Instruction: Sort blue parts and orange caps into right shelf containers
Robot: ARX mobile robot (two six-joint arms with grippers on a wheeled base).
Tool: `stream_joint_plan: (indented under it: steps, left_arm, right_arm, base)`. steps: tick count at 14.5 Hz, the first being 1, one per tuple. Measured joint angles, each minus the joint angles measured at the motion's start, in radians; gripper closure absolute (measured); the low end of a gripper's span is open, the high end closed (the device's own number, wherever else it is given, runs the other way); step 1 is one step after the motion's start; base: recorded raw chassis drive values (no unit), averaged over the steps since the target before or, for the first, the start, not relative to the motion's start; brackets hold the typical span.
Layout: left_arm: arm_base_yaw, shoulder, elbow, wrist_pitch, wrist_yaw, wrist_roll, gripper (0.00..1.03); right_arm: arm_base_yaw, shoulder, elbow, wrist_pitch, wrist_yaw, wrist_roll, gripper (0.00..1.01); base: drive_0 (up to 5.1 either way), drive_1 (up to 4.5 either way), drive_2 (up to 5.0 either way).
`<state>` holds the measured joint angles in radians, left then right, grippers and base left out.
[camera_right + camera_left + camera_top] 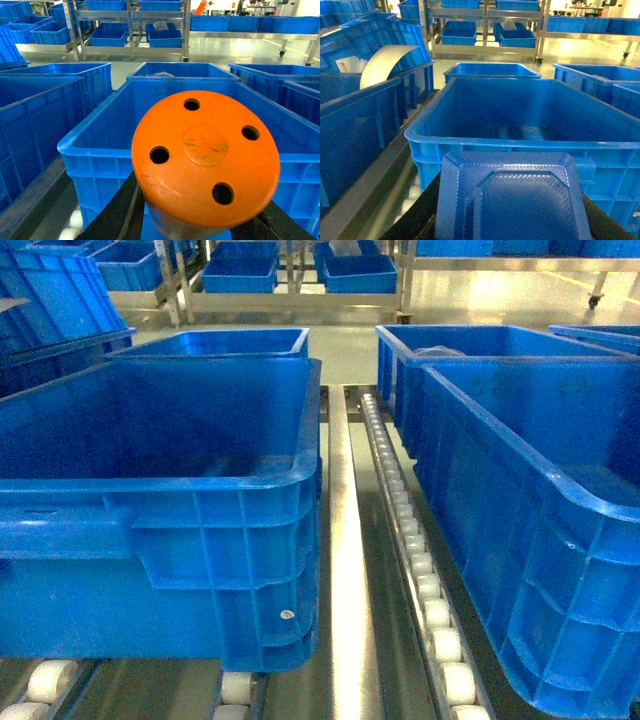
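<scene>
In the left wrist view a square blue part (510, 192) with a stepped, ridged face fills the lower middle. My left gripper (509, 210) is shut on it, and a black finger (417, 222) shows at each side. Just behind it stands a large blue crate (520, 143), open at the top. In the right wrist view my right gripper (202, 220) is shut on a round orange cap (205, 155) with several holes, black fingers (117, 215) flanking it, and another blue crate (95, 152) lies behind. Neither gripper shows in the head view.
The head view has a big blue crate at the left (200, 495) and another at the right (520, 455), with a white roller track (425, 585) and a metal rail (345, 570) between them. Metal racks with blue bins (240, 275) stand behind. A curved grey sheet (385, 60) rises at the left of the left wrist view.
</scene>
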<state>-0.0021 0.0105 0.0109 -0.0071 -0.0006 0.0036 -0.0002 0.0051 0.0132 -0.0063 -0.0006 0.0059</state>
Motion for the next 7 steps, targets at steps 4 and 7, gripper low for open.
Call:
stream_joint_plan:
  steps: [4,7]
  left_arm:
    - [0.0,0.0,0.0,0.0,0.0,0.0,0.6]
    - [0.0,0.0,0.0,0.0,0.0,0.0,0.6]
  right_arm:
    - [0.0,0.0,0.0,0.0,0.0,0.0,0.6]
    - [0.0,0.0,0.0,0.0,0.0,0.0,0.6]
  base:
    - [0.0,0.0,0.0]
    - [0.0,0.0,0.0]
